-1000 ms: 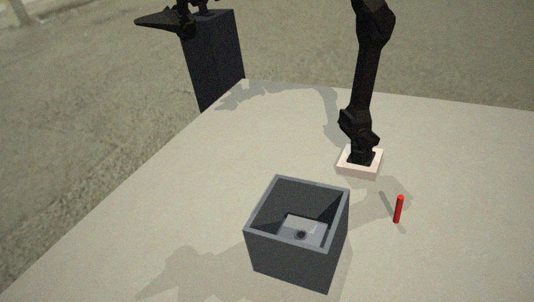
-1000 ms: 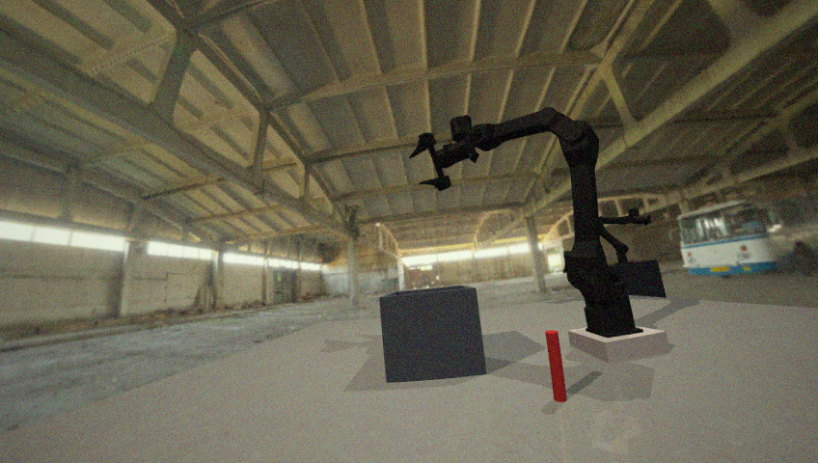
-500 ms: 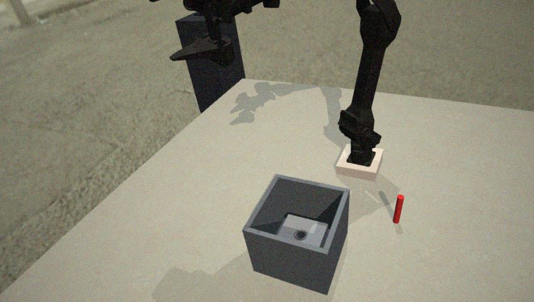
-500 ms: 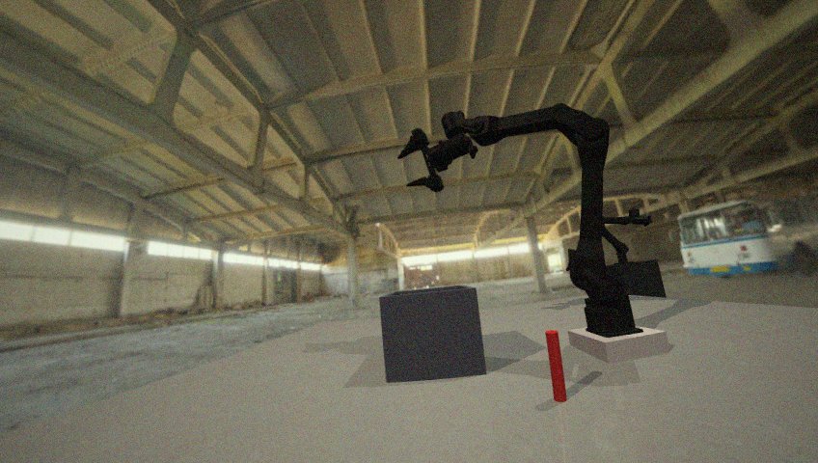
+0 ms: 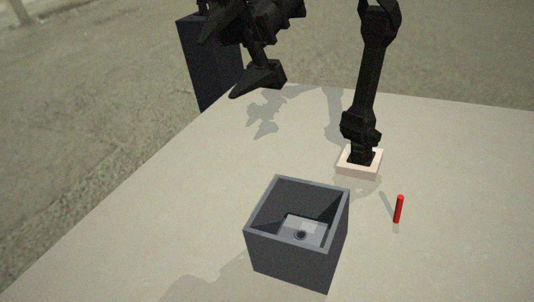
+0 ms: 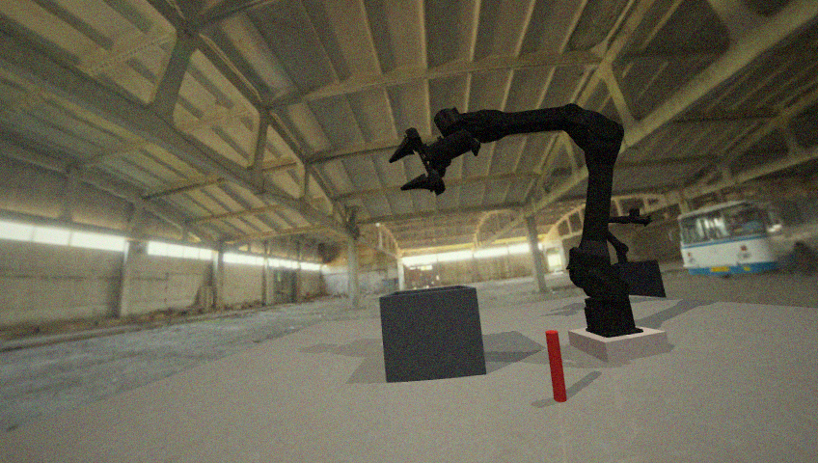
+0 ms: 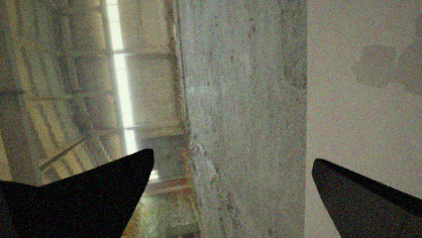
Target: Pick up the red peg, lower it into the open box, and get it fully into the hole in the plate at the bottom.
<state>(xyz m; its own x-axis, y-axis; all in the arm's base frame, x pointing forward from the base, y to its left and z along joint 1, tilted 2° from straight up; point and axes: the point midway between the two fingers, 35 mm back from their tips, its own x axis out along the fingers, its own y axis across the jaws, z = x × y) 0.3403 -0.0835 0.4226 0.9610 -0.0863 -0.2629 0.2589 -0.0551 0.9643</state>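
Standing between red peg [image 5: 398, 209] [image 6: 556, 366] and floor's edge, the box [image 5: 291, 258] [image 6: 433, 335] faces spread jaws [image 5: 233, 71] [image 6: 395, 174]

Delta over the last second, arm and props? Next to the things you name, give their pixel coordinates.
In the top view the gripper [image 5: 245, 67] [image 6: 404, 172] [image 7: 232, 161] has moved right and down the picture, its shadow following; in the exterior view it tips further downward. Nothing was grasped or released; it's open. Unchanged: red peg [image 5: 398, 209] [image 6: 556, 367] upright, open box [image 5: 290, 258] [image 6: 433, 338] in place.
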